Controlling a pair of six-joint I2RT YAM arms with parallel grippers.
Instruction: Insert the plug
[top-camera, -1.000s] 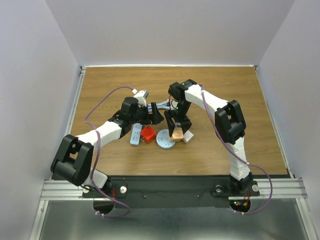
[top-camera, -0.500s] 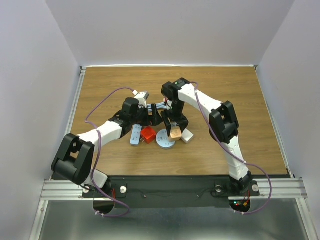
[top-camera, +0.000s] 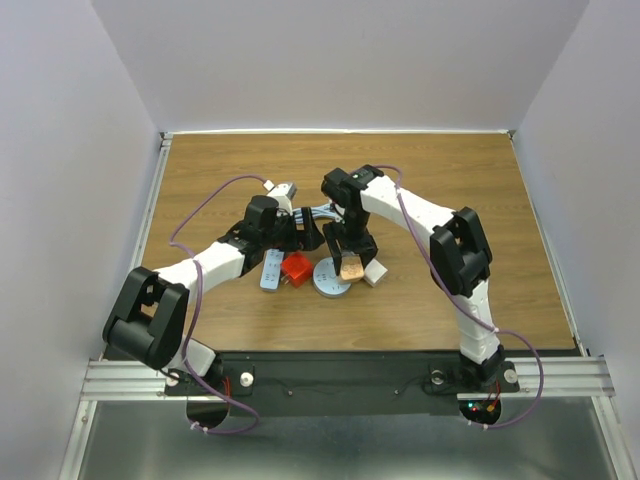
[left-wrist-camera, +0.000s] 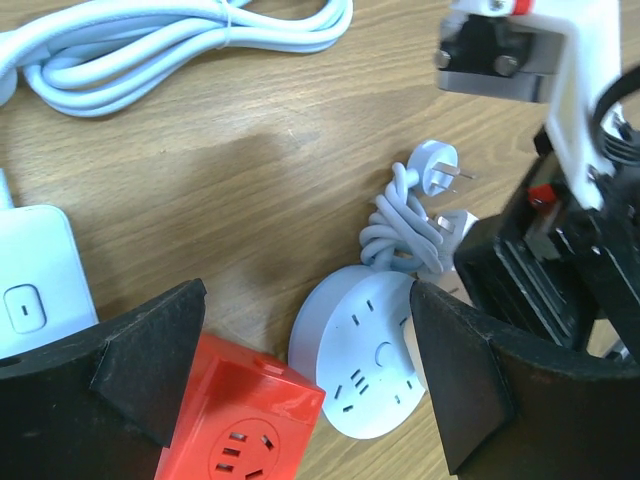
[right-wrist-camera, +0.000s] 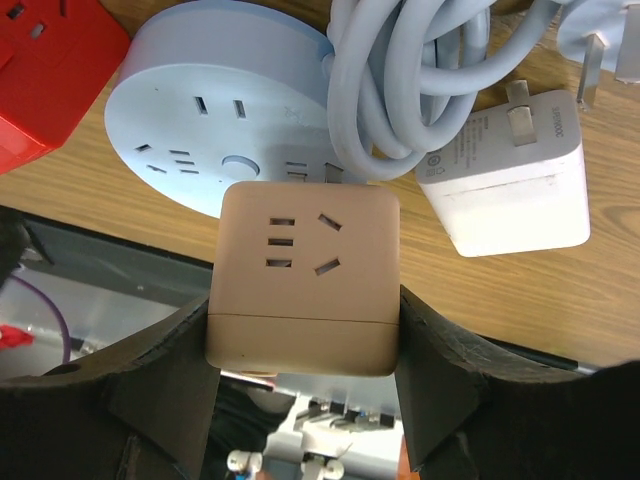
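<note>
My right gripper (right-wrist-camera: 303, 345) is shut on a tan cube plug adapter (right-wrist-camera: 303, 275), seen in the top view (top-camera: 351, 266). I hold the cube just over the near edge of the round pale-blue power socket (right-wrist-camera: 215, 120). The round socket (top-camera: 328, 281) lies on the table with its grey cable (right-wrist-camera: 400, 80) coiled behind it. My left gripper (left-wrist-camera: 305, 300) is open and empty. It hovers just behind the round socket (left-wrist-camera: 365, 365) and a red cube socket (left-wrist-camera: 240, 425).
A white charger block (right-wrist-camera: 510, 185) lies right of the round socket. A white power strip (left-wrist-camera: 35, 290) lies left of the red cube (top-camera: 295, 268). A white cable bundle (left-wrist-camera: 180, 40) lies behind them. My two arms are close together at the table's middle (top-camera: 450, 300).
My right gripper has barely moved and still holds the tan cube over the round socket. My left arm has stayed put.
</note>
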